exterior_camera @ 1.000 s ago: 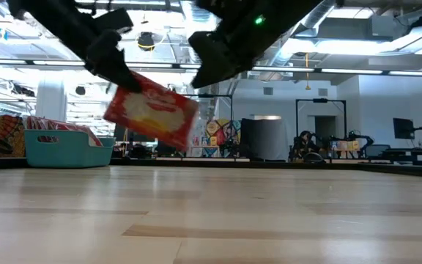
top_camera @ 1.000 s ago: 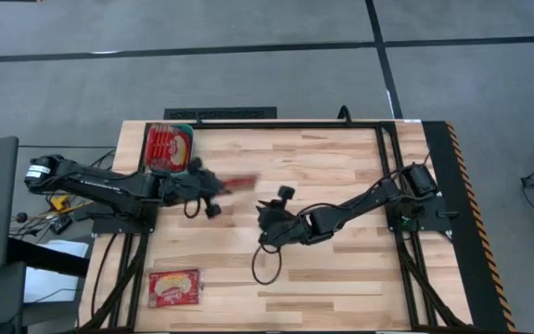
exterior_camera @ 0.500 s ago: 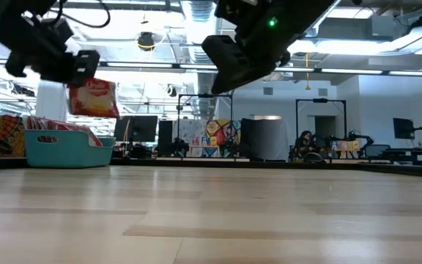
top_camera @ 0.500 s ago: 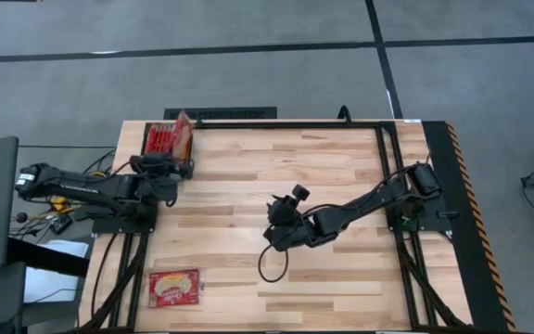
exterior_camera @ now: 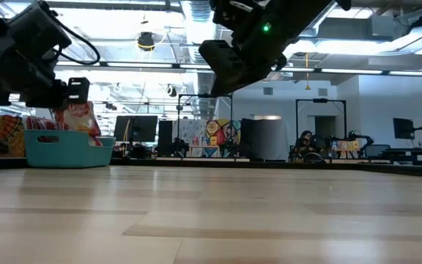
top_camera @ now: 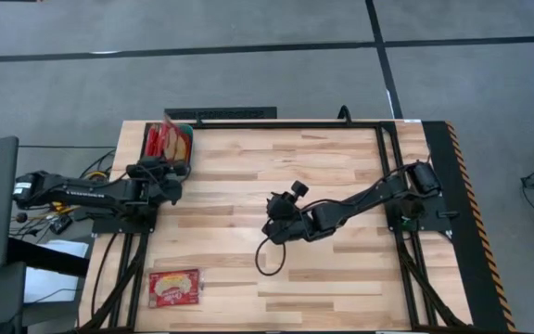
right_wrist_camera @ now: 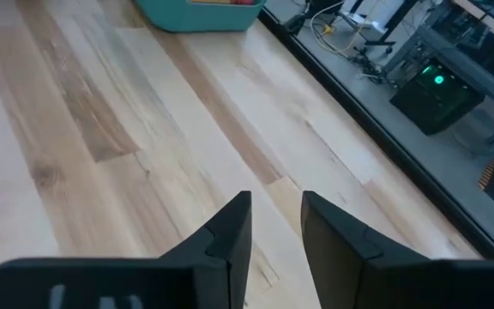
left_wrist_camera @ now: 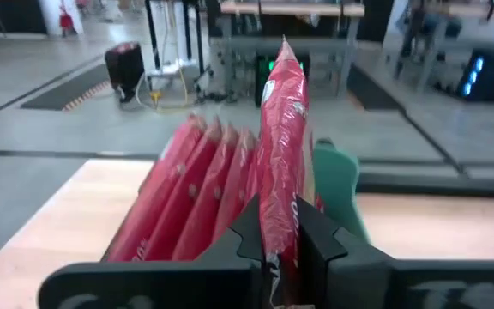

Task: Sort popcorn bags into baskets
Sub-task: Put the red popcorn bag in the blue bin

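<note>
One red popcorn bag [left_wrist_camera: 283, 163] stands on edge, pinched in the left gripper [left_wrist_camera: 283, 236]. Just beyond it: teal basket [left_wrist_camera: 340, 184], packed with upright bags [left_wrist_camera: 197, 189]. Another bag [top_camera: 173, 288] lies flat, well apart.

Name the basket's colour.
Teal-green basket, clearest in the low view.

Basket [top_camera: 189, 149] packed with upright bags [left_wrist_camera: 197, 192]; little slot room. Open counter [top_camera: 341, 176] mid-span, right tool [top_camera: 269, 229] hanging above it.
</note>
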{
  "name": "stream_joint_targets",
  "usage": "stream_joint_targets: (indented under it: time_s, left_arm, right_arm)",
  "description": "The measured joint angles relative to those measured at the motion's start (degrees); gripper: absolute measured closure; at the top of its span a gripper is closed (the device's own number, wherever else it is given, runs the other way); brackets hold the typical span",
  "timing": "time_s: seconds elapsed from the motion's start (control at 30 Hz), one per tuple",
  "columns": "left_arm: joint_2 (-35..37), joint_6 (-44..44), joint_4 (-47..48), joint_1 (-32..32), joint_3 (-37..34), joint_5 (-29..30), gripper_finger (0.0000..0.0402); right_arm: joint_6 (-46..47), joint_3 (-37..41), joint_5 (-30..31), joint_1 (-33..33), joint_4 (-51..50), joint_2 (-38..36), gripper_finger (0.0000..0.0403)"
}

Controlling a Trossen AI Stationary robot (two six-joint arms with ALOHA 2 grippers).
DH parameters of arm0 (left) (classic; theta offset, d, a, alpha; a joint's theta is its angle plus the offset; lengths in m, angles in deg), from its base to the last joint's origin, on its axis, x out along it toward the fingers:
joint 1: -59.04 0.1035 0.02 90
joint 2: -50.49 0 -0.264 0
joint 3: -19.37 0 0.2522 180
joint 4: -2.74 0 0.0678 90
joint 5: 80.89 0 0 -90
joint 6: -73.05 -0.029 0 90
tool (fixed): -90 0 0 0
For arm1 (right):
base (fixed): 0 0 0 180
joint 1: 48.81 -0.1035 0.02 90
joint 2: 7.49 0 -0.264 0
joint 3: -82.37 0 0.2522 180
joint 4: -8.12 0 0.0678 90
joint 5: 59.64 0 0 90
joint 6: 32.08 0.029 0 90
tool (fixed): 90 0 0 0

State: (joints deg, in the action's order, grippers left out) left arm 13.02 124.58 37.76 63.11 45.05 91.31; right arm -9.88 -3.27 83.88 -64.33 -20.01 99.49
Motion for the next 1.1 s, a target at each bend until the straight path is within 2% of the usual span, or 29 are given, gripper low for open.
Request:
stream_joint_targets:
  time_s: [0.17,0.37,0.67,0.97,1.1]
  left_arm:
    - [0.0,-4.6,-3.0,2.7,-0.1,-4.7,0.0387]
    - [0.0,-10.5,-9.2,3.9,-0.1,-7.5,0.0385]
    - [0.0,-8.5,-7.3,4.2,-0.1,-9.0,0.0383]
    - [0.0,-10.3,-7.9,4.2,-0.1,-10.2,0.0332]
    - [0.0,-15.1,-8.4,4.2,1.2,-14.3,0.0295]
  right_arm:
    - [-0.2,0.0,-1.2,1.0,0.6,0.0,0.0276]
    - [-0.2,0.0,-1.8,1.2,1.7,0.0,0.0277]
    - [-0.2,0.0,-2.6,1.0,1.6,0.0,0.0281]
    - [-0.1,0.0,-2.7,0.9,1.5,0.0,0.0273]
    - [-0.1,0.0,-2.7,0.9,1.5,0.0,0.0275]
